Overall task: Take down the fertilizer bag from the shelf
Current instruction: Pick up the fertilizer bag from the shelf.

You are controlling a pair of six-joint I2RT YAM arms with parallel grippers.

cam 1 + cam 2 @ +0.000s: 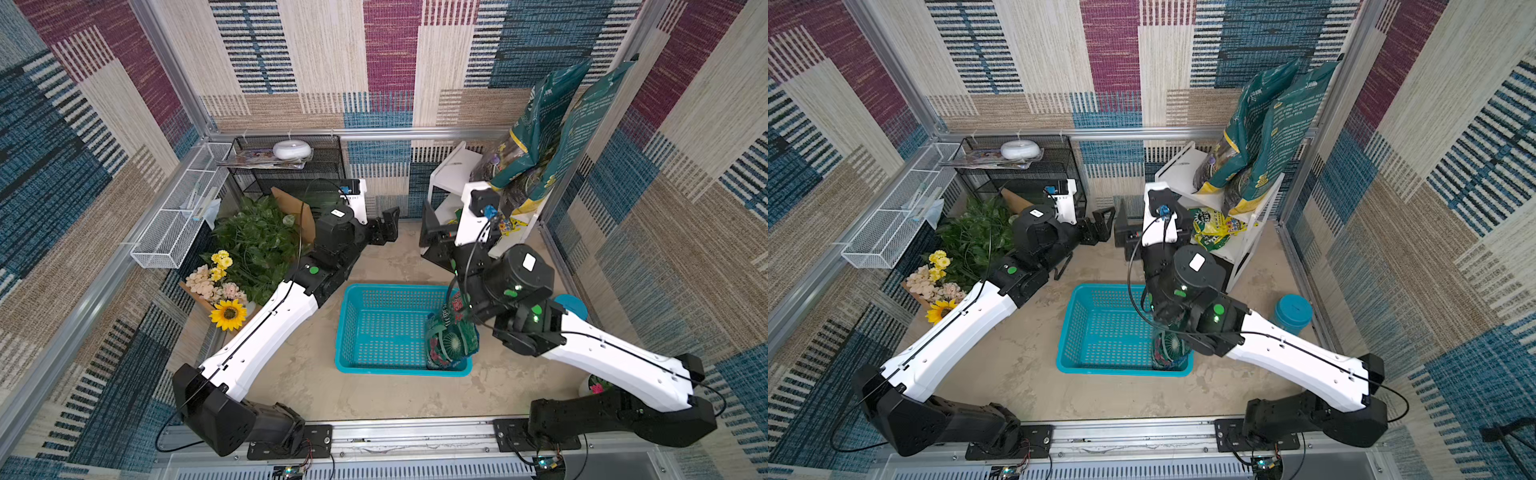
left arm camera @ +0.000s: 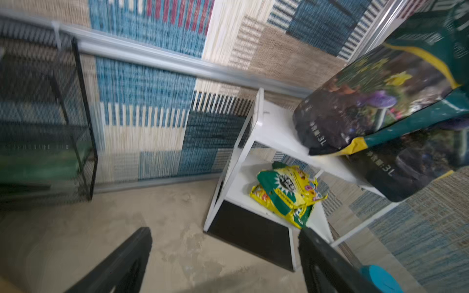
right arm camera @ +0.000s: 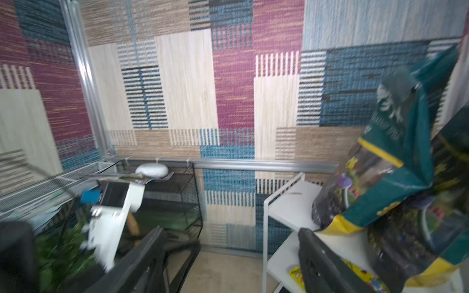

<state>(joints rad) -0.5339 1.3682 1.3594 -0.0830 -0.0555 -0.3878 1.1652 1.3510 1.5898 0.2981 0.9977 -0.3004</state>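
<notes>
White two-tier shelf (image 1: pixel 453 164) w/ flat boards, thin frame legs & black btm panel sits back-right, by the corner post. On its top board stand two big dark-green glossy plastic fertilizer bags (image 1: pixel 536 124) w/ yellow trim, side by side & touching. The task's thing is prob. one of them; can't tell which. Both rest on their btm ends, tops up, leaning toward the right-hand post. Long axis is near vertical, tilted. In right wrist view the nearer bag (image 3: pixel 396 165) shows its printed face to the arms. Its top is crumpled & slack, and its fat lower end seems to overhang the board's front edge.

Handling, my read: soft film w/ loose fill, so it sags & shifts, weight sits low, fairly heavy. Surface is slick. Not fragile, but the film could tear. The belly is prob. too fat to pinch. Best hold is the flat slack top or a yellow-edged lower corner, w/ 2nd arm under it if it slumps.

Turquoise perforated plastic basket (image 1: pixel 399 286) sits mid-floor, w/ a green-red packet (image 1: pixel 451 345) in one corner.

Next, right gripper (image 1: pixel 434 241) is just in front of the shelf's open side, fingers spread, nothing between. Its height is hard to judge. Beside it, left gripper (image 1: pixel 383 229) is well apart from the bags, fingers also spread, empty.

Small yellow-green packets (image 2: pixel 286 192) lie flat on the lower board; poss. fertilizer too.
</notes>
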